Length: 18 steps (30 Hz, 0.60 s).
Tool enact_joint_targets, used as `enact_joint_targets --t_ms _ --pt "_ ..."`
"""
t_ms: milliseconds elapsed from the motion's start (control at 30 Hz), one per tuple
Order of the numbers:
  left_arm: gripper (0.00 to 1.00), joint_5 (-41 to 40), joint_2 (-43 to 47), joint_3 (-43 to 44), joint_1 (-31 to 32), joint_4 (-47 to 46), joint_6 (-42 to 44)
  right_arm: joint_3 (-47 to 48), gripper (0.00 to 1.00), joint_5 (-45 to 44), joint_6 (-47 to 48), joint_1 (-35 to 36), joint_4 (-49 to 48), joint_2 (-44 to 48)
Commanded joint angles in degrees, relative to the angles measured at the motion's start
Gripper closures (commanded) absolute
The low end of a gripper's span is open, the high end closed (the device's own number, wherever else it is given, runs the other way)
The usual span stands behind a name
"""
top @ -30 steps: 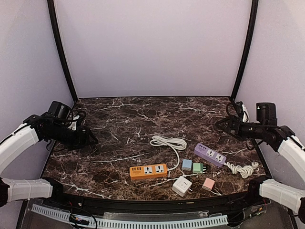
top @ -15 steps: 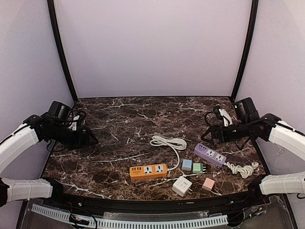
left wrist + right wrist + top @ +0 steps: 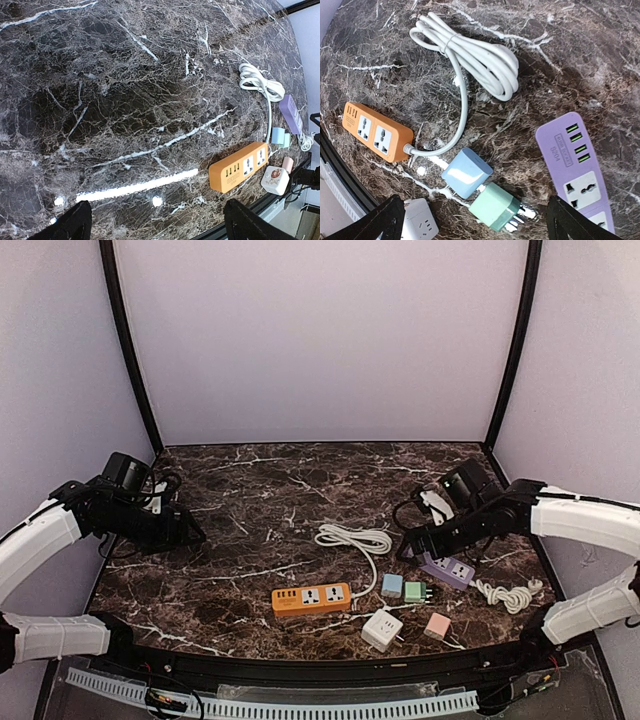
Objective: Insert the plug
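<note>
An orange power strip [image 3: 311, 598] lies at the front centre, its white cable [image 3: 355, 538] coiled behind it. A purple power strip [image 3: 441, 564] lies to its right. Between them sit a blue plug [image 3: 392, 585] and a green plug [image 3: 416, 591] with metal prongs. My right gripper [image 3: 410, 545] is open and empty, hovering above them. The right wrist view shows the blue plug [image 3: 466, 172] and green plug [image 3: 497, 207] between its fingers, the purple strip [image 3: 580, 160] and orange strip [image 3: 377, 131] off to either side. My left gripper [image 3: 195, 535] is open and empty at the far left, above bare marble [image 3: 157, 225].
A white cube adapter [image 3: 381, 630] and a pink adapter [image 3: 437, 626] sit near the front edge. The purple strip's bundled white cable [image 3: 510, 594] lies at the right. The table's front rim [image 3: 330, 665] is close in front of the adapters.
My right arm has swung in from the right edge toward the centre and now hangs over the purple strip and plugs. The left arm has not moved.
</note>
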State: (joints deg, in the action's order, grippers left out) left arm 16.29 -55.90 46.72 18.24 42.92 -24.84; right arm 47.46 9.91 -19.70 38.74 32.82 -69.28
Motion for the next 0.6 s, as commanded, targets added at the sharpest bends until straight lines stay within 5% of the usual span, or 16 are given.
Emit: enact_joint_targets --t_ms 0,567 --pt "0.07 -1.1 0.4 -0.8 0.3 0.8 -0.7 1.3 0.03 -8.3 -10.1 5.4 -1.6 -1.9" --pt "0.07 -2.5 -2.2 1.1 0.3 3.4 0.5 15.1 0.04 -22.4 -46.0 23.2 9.9 -16.8"
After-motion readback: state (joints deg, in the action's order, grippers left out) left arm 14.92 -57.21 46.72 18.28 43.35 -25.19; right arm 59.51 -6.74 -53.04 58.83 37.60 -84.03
